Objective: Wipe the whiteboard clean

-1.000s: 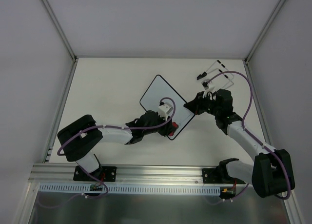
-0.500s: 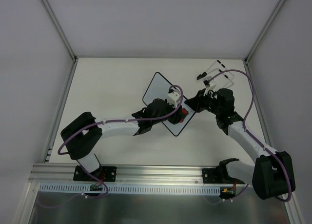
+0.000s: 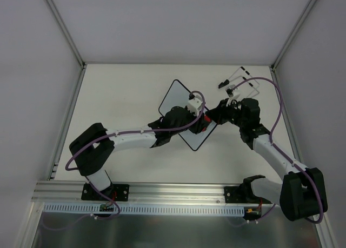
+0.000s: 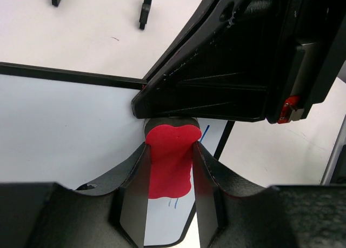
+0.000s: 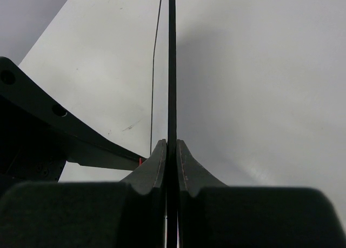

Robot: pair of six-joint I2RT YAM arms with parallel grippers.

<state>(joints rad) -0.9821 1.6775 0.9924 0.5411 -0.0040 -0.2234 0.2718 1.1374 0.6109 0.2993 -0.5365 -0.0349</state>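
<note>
The whiteboard [image 3: 176, 99] is held tilted up off the table as a white diamond with a thin black rim. My left gripper [image 3: 201, 126] is shut on a red eraser [image 4: 170, 160] and presses it on the board's right corner. Faint blue marks [image 4: 174, 203] show just below the eraser and a short blue line [image 4: 205, 133] beside it. In the left wrist view the board [image 4: 65, 129] is blank at left. My right gripper [image 3: 212, 116] is shut on the board's right edge; in its wrist view the rim [image 5: 172, 69] runs edge-on between the fingers [image 5: 157, 164].
A wire stand with black feet [image 3: 240, 81] sits at the back right of the table, behind the right gripper. Its feet show in the left wrist view [image 4: 144, 9]. White enclosure walls and metal posts ring the table.
My left gripper has carried the eraser from the board's lower edge up and right to its right corner, beside the right gripper. The board has shifted slightly. The right gripper keeps its hold.
</note>
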